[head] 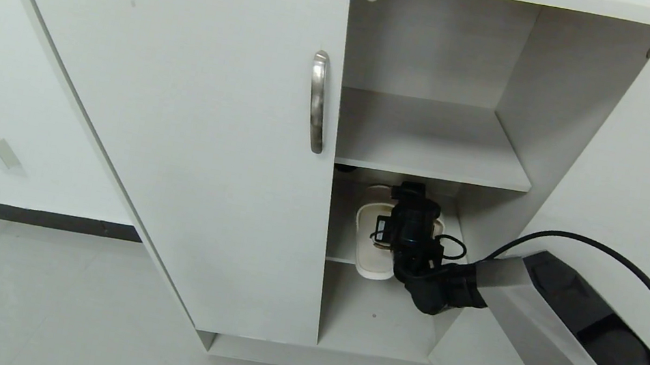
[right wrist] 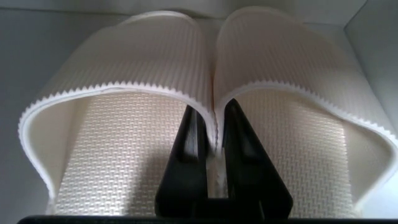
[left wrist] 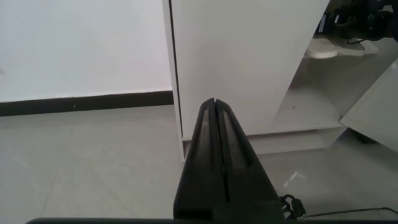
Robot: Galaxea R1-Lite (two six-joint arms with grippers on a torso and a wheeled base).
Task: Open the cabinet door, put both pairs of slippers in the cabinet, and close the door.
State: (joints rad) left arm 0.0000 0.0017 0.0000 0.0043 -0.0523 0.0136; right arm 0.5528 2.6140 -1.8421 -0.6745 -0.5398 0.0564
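Head view: right hand (head: 409,198) pinching white slippers (head: 367,252) on cabinet shelf (head: 339,238); left door (head: 177,118) closed beside; left hand (left wrist: 214,102) clamped together, empty.

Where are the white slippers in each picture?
Head view: slippers low in the middle, on a shelf inside the open cabinet.
Left wrist view: slippers far off, beyond the closed door.
Right wrist view: slippers up close, side by side.
Shared landmark: the black right gripper clamped on them.
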